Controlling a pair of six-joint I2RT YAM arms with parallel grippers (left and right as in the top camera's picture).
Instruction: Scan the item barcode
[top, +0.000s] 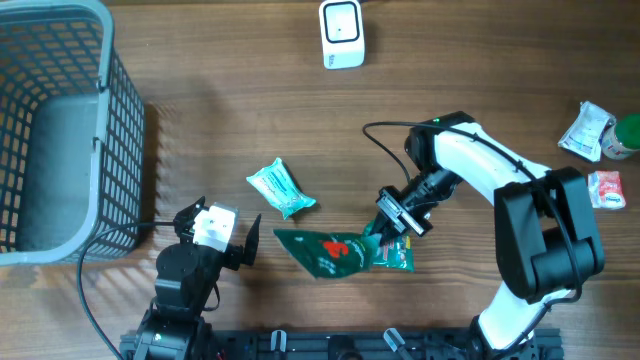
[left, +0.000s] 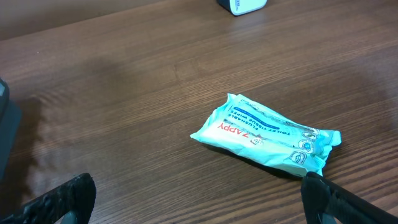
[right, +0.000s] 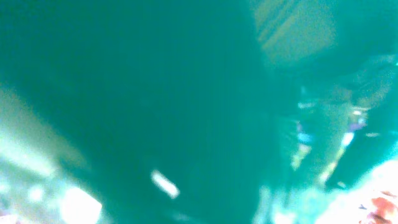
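A dark green snack packet (top: 330, 252) with red print is held above the wooden table in front of the middle. My right gripper (top: 384, 231) is shut on its right end. That packet (right: 155, 93) fills the right wrist view as a green blur, hiding the fingers. The white barcode scanner (top: 342, 33) stands at the far edge of the table. My left gripper (top: 243, 247) hovers open at the near left with nothing between its fingers (left: 69, 198). Just beyond its right finger lies a light blue wipes packet (left: 267, 135).
A grey mesh basket (top: 122, 120) takes up the far left. At the right edge lie a crumpled white packet (top: 585, 130), a green item (top: 628, 136) and a small red-and-white packet (top: 607, 189). A black cable (top: 385, 130) loops by the right arm.
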